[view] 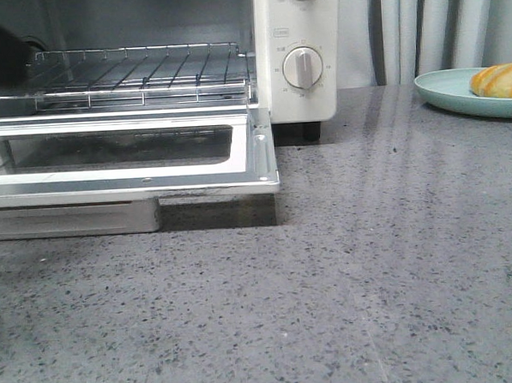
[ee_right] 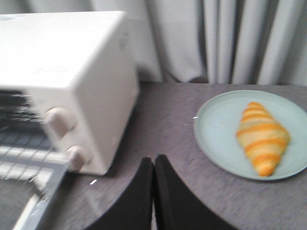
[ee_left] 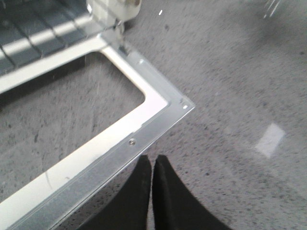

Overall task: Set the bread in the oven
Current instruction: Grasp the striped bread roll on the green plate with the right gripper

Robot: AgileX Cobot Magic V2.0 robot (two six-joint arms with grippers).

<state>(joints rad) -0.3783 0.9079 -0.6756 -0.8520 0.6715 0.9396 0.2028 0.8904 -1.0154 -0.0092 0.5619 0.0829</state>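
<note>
The bread (ee_right: 261,137), a golden croissant with pale stripes, lies on a pale green plate (ee_right: 216,129). In the front view the bread (view: 499,79) and the plate (view: 444,91) sit at the far right edge. The white oven (view: 299,60) stands at the left with its door (view: 263,157) dropped open and its wire rack (view: 138,71) showing. The oven also shows in the right wrist view (ee_right: 81,81). My left gripper (ee_left: 152,160) is shut and empty, just off the door's corner (ee_left: 177,108). My right gripper (ee_right: 153,160) is shut and empty, above the counter between oven and plate.
The grey speckled counter (view: 372,280) runs across the front. Grey curtains (view: 436,19) hang behind the counter. A metal crumb tray (view: 69,220) sits under the open door. Part of an arm shows, dark and blurred, in the front view.
</note>
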